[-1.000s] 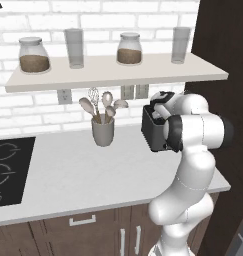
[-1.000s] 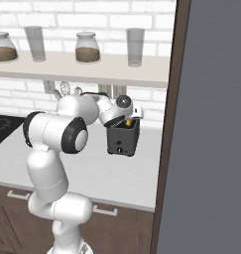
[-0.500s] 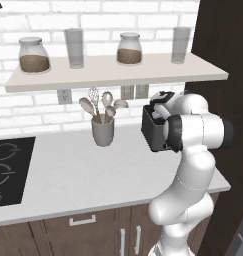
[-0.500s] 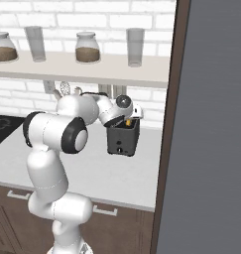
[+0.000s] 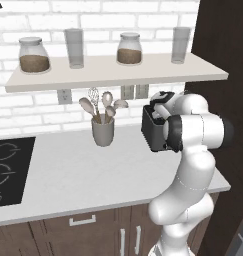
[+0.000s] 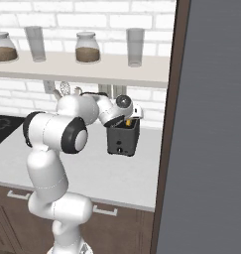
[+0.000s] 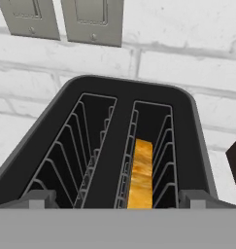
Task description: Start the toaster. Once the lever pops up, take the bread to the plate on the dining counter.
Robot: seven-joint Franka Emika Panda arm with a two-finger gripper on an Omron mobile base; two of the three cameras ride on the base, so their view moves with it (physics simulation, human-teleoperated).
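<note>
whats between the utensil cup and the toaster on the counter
Nothing: in the left base view the white counter is bare between the utensil cup and the toaster.

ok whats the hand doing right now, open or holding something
hand: open, holding nothing, poised over the toaster with the bread in its slot.

Toaster (image 5: 154,131) largely hidden behind the white arm in the left base view; near end cut off at the bottom of the hand view. Bread (image 7: 140,172) sunk in the right slot, lower part unseen. Buttons (image 6: 120,148) too small to tell apart.
</note>
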